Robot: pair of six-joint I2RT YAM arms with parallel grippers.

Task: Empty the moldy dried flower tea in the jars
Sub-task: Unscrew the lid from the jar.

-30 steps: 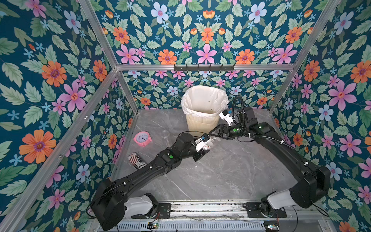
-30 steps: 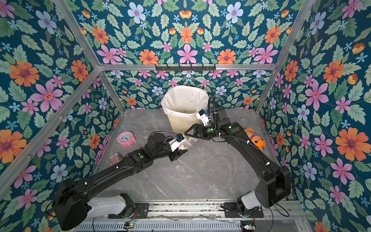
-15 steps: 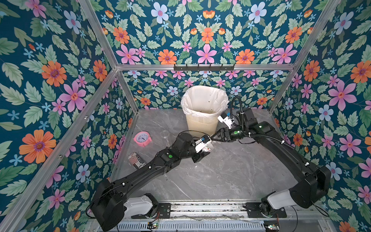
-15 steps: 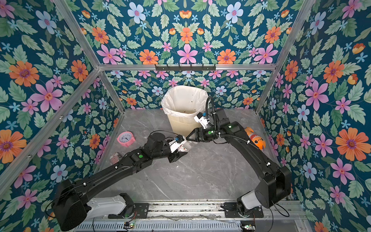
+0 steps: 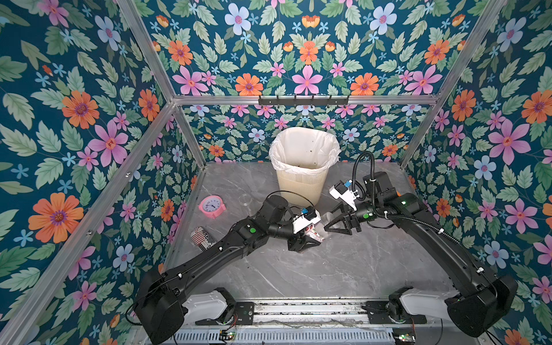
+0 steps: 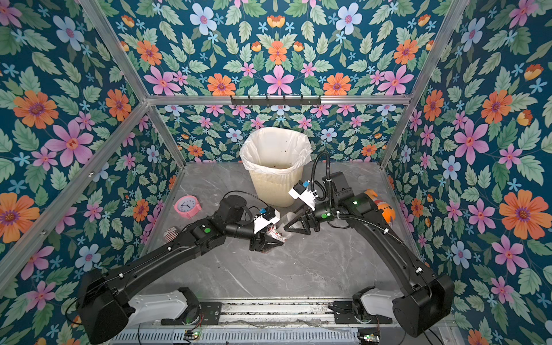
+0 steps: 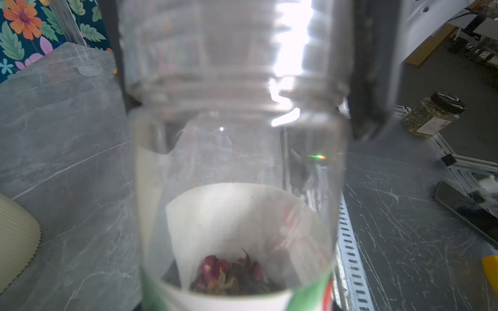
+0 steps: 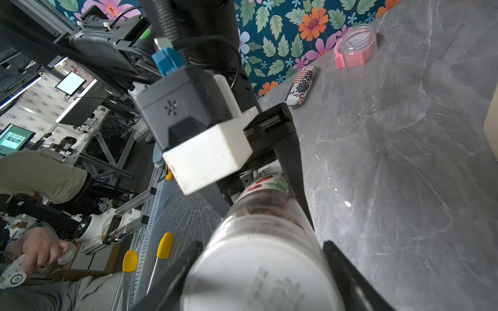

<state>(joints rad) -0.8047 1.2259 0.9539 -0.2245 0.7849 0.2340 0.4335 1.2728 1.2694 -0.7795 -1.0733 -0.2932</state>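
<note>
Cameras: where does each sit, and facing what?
Top views: above the arm bases, looking down toward the bin; left arm and right arm show.
Left wrist: looks along the left tool through the jar.
Right wrist: looks along the right tool at the lid; left wrist camera beyond.
Shared: every view shows the jar.

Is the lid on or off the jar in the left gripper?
On: the right wrist view shows the lid capping the jar, between the fingers of the right gripper.
</note>
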